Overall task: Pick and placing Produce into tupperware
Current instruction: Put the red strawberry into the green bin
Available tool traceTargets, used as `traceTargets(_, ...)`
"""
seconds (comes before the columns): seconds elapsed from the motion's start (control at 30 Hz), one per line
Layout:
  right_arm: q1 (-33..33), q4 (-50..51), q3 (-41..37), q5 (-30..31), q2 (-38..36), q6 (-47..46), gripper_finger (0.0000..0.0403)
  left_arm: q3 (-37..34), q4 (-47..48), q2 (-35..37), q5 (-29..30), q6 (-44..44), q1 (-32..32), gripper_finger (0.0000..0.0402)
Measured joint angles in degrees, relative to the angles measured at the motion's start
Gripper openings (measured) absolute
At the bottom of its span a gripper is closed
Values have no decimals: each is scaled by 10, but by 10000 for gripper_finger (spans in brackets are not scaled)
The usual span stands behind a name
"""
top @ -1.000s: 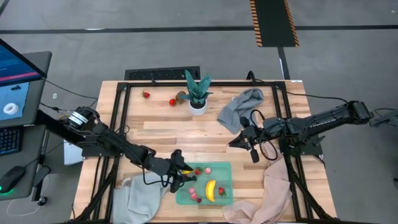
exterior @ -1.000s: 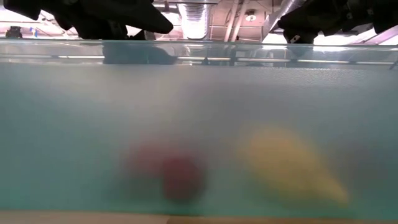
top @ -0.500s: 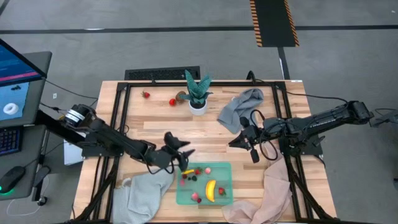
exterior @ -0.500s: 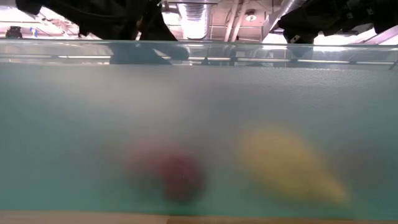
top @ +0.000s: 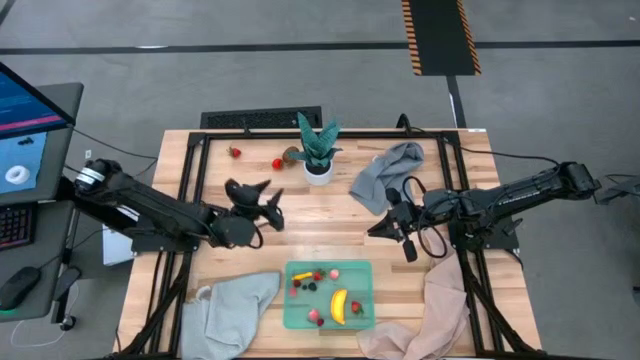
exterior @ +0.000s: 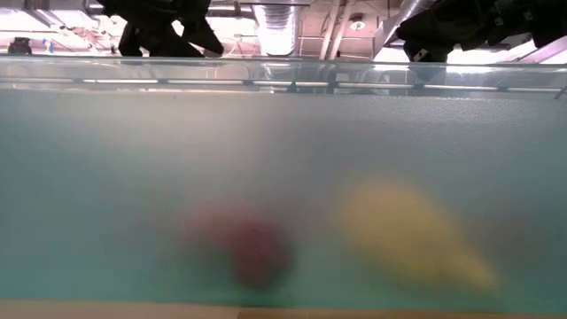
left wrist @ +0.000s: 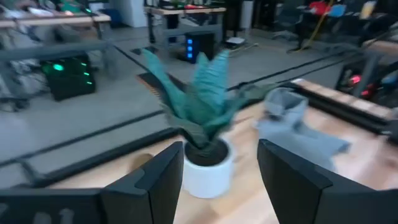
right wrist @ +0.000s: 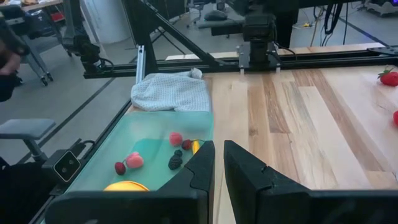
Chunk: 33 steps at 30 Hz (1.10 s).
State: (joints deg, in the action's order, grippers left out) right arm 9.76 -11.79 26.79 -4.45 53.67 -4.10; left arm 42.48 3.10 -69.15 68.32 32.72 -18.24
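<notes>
Wooden table (top: 330,215) has a green potted plant (top: 318,150) in a white pot up around 12 o'clock. Grey cloth (top: 385,172) crumpled at about 1, pale cloth (top: 232,310) at 7, pinkish one (top: 430,310) draped at 5. Monitor (top: 25,125) off at 9.

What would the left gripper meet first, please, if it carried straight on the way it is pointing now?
Most likely the potted plant: in the wrist view it sits directly ahead between the open fingers of the left gripper. Nothing shows in between, though depth is hard to judge.
</notes>
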Motion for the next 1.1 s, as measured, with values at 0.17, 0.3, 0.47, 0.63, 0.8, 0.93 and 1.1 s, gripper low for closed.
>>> traceTargets(0.17, 0, -2, 0, 0, 0, -4, 59, 0, 42, 47, -3, -7, 39, 196)
traceTargets(0.3, 0, -2, 0, 0, 0, -5, 59, 0, 45, 89, -4, -52, 63, 196)
traceTargets(0.47, 0, -2, 0, 0, 0, -15, 59, 0, 93, 143, -14, -46, 115, 196)
traceTargets(0.63, 0, -2, 0, 0, 0, -19, 59, 0, 194, 185, -97, 8, 209, 196)
traceTargets(0.8, 1, -2, 0, 0, 0, -19, 59, 0, 260, 197, -206, 31, 328, 201)
traceTargets(0.93, 1, -7, 0, 0, 0, -19, 59, 0, 263, 187, -304, 14, 414, 226)
traceTargets(1.1, 1, -10, 0, 0, 0, -16, 59, 0, 261, 159, -348, -2, 501, 269)
